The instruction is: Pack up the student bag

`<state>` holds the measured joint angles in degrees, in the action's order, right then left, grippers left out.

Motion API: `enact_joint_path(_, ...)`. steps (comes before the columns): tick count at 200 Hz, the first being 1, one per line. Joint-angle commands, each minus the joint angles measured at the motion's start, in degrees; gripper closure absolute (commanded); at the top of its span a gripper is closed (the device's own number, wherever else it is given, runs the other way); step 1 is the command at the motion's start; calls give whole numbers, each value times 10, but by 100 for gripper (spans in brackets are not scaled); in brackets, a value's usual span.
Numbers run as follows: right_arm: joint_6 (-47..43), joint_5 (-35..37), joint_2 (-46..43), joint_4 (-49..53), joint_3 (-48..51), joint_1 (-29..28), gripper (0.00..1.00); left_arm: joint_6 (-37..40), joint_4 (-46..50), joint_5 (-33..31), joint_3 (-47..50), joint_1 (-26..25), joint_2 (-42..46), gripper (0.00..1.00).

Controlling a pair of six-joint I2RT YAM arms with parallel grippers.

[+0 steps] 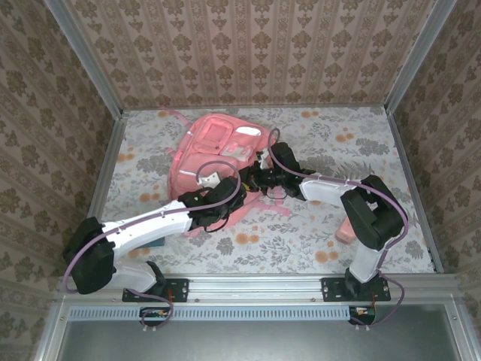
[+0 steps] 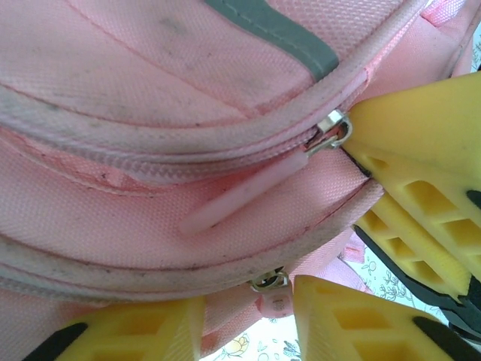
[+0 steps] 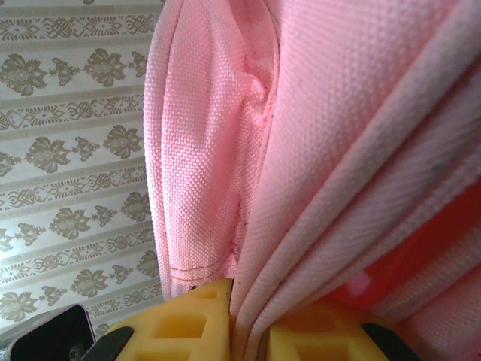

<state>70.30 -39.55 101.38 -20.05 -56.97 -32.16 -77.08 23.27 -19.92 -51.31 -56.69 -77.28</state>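
Two yellow fingers (image 3: 180,323) sit at the bottom of the right wrist view. The right jaws are all but closed on a thick fold of pink woven fabric that rises between them, a pinch on the student bag (image 1: 218,150). In the left wrist view the left jaws stand partly open, their yellow fingers (image 2: 128,335) on either side of the bag's lower piped seam; whether they press on it I cannot tell. A small metal zip slider (image 2: 269,282) sits in that gap. Higher up, a second slider (image 2: 331,129) with a long pale pink pull tab (image 2: 240,199) lies against another yellow finger (image 2: 421,165) at the right. The bag is pink canvas, scuffed grey along its piping, with a grey reflective strip (image 2: 278,30). From above it lies flat on the flowered counter (image 1: 346,143), left of the middle and toward the back wall, with its white patches (image 1: 242,144) facing up and both arms reaching its near edge.
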Motion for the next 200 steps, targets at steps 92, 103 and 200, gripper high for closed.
enact_joint_path(92, -34, -41, -17, -5, -18, -11, 86, 26, 126, -29, -62, 18, -28, 74)
enact_joint_path(103, -36, -35, -17, 2, -19, -10, 87, 28, 128, -29, -60, 18, -25, 79)
enact_joint_path(200, -53, 21, -28, 52, -7, 21, 94, 99, 159, -44, -60, 22, 4, 100)
